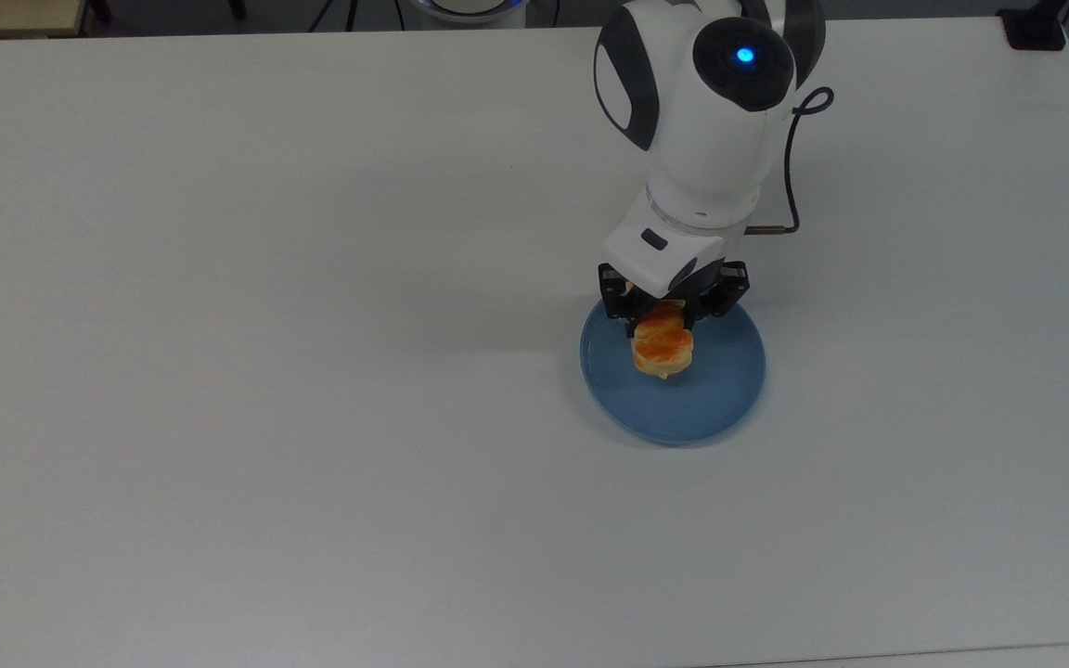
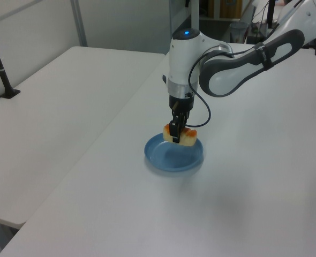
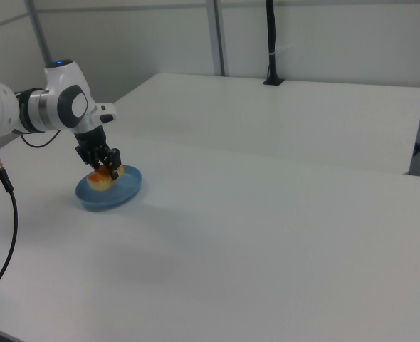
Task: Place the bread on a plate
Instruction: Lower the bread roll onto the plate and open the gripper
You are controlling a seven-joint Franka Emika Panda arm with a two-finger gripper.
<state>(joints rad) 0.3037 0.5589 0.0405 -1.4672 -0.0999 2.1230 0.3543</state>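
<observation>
Blue plate (image 1: pixel 725 408); orange-beige bread (image 1: pixel 663 348).

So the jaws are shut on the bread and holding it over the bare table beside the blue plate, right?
Not quite. The gripper is shut on the bread, but the bread is over the blue plate itself, not the bare table beside it. The top view shows the bread inside the plate's rim, toward the edge nearer the arm; the left view agrees.
</observation>
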